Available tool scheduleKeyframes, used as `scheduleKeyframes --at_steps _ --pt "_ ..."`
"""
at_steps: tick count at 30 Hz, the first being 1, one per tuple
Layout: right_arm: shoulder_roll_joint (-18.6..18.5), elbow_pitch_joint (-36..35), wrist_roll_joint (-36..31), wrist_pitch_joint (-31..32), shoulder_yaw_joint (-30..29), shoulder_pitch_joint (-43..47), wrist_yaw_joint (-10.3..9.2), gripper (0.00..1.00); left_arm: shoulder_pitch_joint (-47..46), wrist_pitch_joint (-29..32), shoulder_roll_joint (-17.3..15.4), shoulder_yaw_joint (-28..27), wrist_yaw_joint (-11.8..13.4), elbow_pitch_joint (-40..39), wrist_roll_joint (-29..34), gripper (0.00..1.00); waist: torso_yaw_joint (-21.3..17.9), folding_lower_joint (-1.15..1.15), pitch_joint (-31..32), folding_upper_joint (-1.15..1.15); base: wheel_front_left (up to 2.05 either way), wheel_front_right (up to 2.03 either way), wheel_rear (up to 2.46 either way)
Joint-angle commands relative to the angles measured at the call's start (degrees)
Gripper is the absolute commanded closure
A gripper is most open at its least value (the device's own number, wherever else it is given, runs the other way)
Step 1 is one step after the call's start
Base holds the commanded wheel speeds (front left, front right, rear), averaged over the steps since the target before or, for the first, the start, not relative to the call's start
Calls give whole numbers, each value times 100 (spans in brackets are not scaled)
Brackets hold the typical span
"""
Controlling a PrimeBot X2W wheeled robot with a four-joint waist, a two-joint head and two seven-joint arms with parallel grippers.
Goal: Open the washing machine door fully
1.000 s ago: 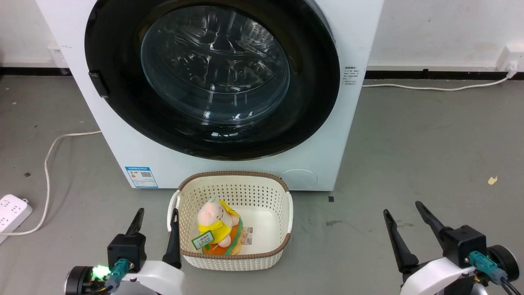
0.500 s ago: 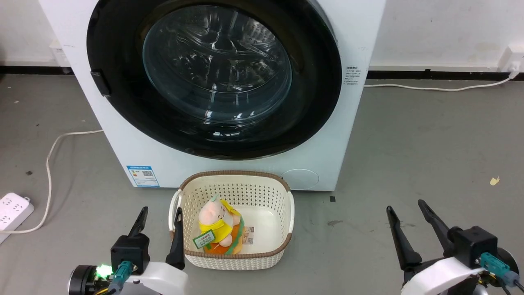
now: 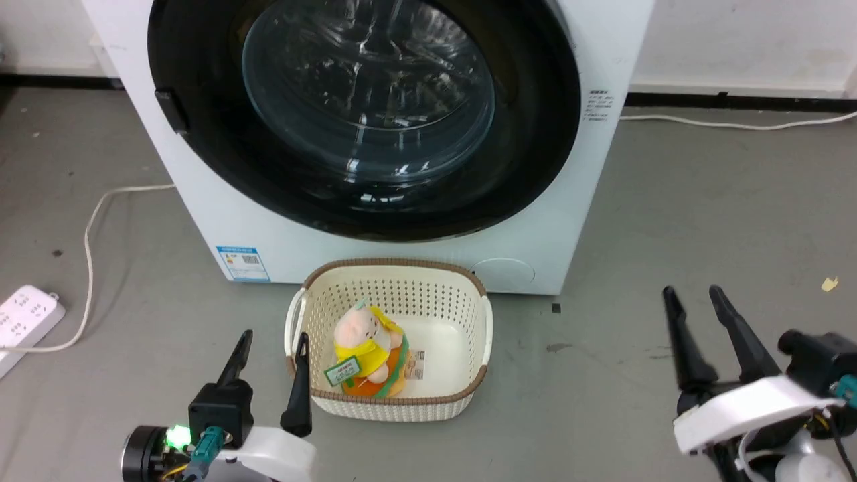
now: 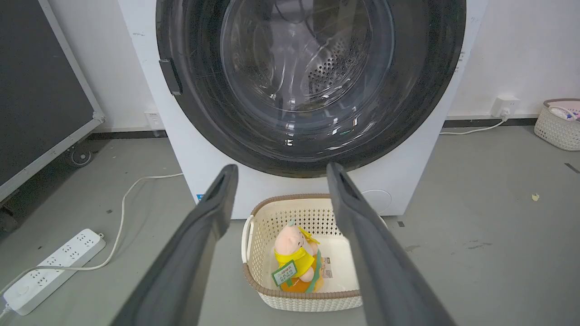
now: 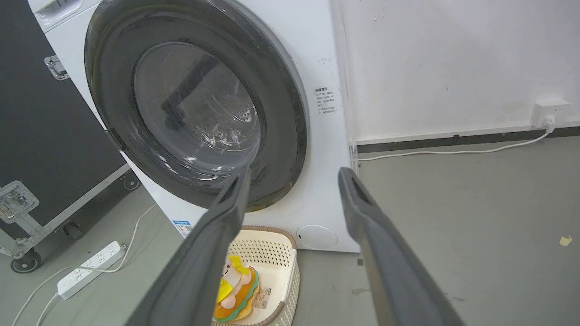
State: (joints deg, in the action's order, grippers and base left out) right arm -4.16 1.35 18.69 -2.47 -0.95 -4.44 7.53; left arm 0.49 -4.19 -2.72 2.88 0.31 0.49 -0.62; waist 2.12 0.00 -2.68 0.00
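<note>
The white washing machine (image 3: 589,154) stands ahead with its round glossy black door (image 3: 529,154) lying flat against the front, closed. A small dark handle tab (image 3: 172,110) sits on the door's left rim. The same door (image 4: 417,108) fills the top of the left wrist view, and the door (image 5: 285,117) appears at an angle in the right wrist view. My left gripper (image 3: 276,338) hovers low beside the basket, open and holding nothing. My right gripper (image 3: 692,292) stands open over the bare floor at the right, well short of the machine.
A cream perforated basket (image 3: 462,314) with a plush toy (image 3: 365,348) sits on the floor right in front of the machine. A white power strip (image 3: 23,314) and its cable (image 3: 90,227) lie at the left. Another cable (image 3: 736,124) runs along the right wall. A black case on wheels (image 5: 41,136) stands left of the machine.
The head camera has shifted closer and downward, so the machine looks larger. My right gripper has risen and moved forward; the left one stayed still. The door has not moved.
</note>
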Motion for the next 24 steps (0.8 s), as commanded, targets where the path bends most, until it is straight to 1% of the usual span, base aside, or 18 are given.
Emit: scheduleKeyframes --at_steps 1,7,13,18,24 --pt "-56 29 145 20 -28 -146 -1 100 -100 -71 -6 15 -4 -6 -23 0 28 0 -44 0 0 0 0" --pt "-89 163 623 164 -155 -504 -2 100 -188 -143 -7 69 23 -19 -61 0 104 0 -196 0 0 0 0" --pt "-78 473 1176 439 -374 -993 -2 100 -258 -214 -7 131 38 -26 -87 0 201 0 -325 0 0 0 0" --pt "-28 921 1771 773 -633 -1547 -2 100 -316 -274 -8 165 53 -43 -99 0 289 0 -468 0 0 0 0" --pt "-125 1634 2249 1117 -864 -2364 -2 100 -389 -346 -9 187 62 -72 -109 0 393 0 -684 0 0 0 0"
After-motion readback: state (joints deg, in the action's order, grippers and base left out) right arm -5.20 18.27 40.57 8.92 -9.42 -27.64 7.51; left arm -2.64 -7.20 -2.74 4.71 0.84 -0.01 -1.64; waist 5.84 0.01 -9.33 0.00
